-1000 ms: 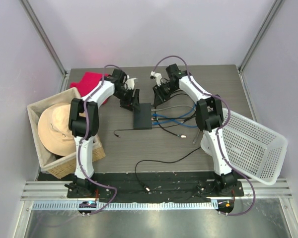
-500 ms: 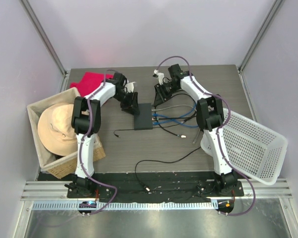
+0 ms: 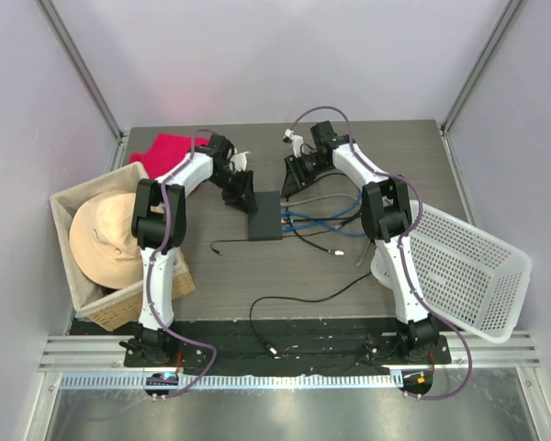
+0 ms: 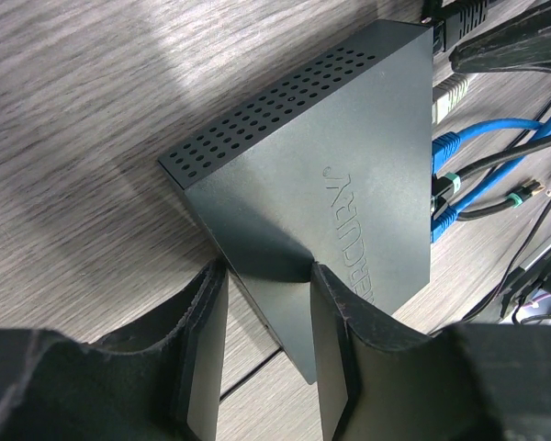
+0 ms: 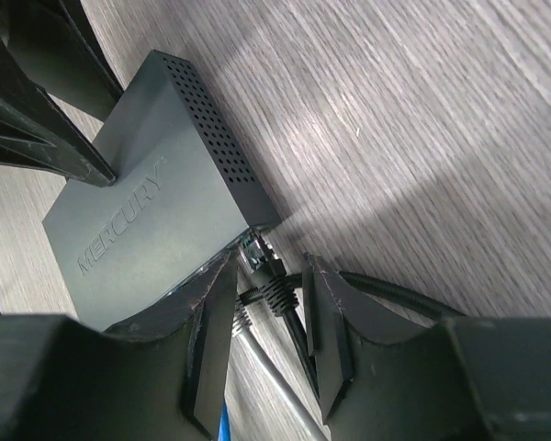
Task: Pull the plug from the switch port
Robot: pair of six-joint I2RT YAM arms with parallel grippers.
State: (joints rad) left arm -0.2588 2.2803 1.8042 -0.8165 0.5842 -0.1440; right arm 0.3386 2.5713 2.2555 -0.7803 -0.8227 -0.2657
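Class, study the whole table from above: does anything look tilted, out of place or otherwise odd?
The white mesh basket on the right sits tilted, its outer side raised, and it reaches past the table's right edge instead of lying flat. A black cable lies loose across the near side. Nothing looks spilled or broken.

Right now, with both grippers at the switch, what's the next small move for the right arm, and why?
Probably close the right gripper firmly on the black plug. It sits between the fingers, seated in a port of the switch, and I cannot tell whether the pads touch it. The left gripper straddles the switch's other side, placed to brace it.
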